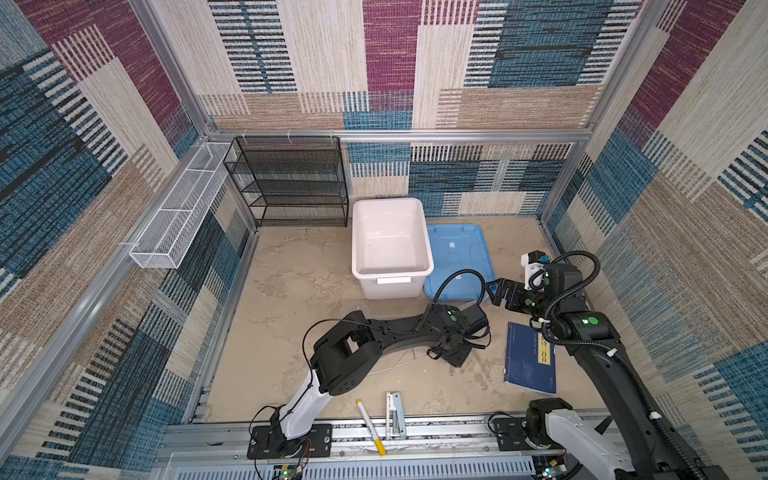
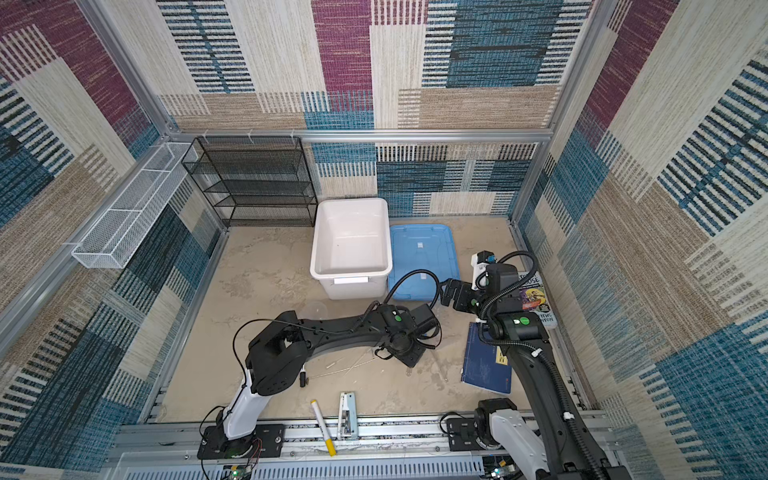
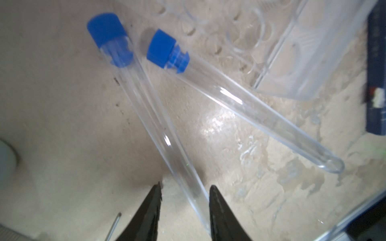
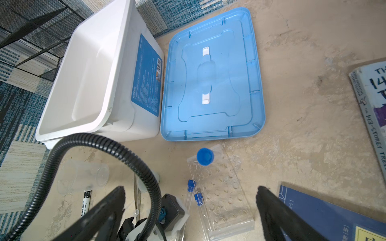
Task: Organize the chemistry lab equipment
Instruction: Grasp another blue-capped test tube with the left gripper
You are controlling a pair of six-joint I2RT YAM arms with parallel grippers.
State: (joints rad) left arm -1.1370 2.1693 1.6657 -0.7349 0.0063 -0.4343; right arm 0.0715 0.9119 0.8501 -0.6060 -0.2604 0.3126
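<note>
L pincer (image 3: 184, 210) half-spread w/ test tube (image 3: 158, 125) btwn fingers, grip unclear; R pincer (image 4: 190, 210) spread.

Blue-capped test tubes (image 3: 240, 100) beside clear rack (image 4: 221, 194)

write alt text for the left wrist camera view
Two black fingertips of the left gripper straddle the bottom end of a clear blue-capped test tube lying on the beige table. A second capped tube lies beside it, near a clear tube rack.
</note>
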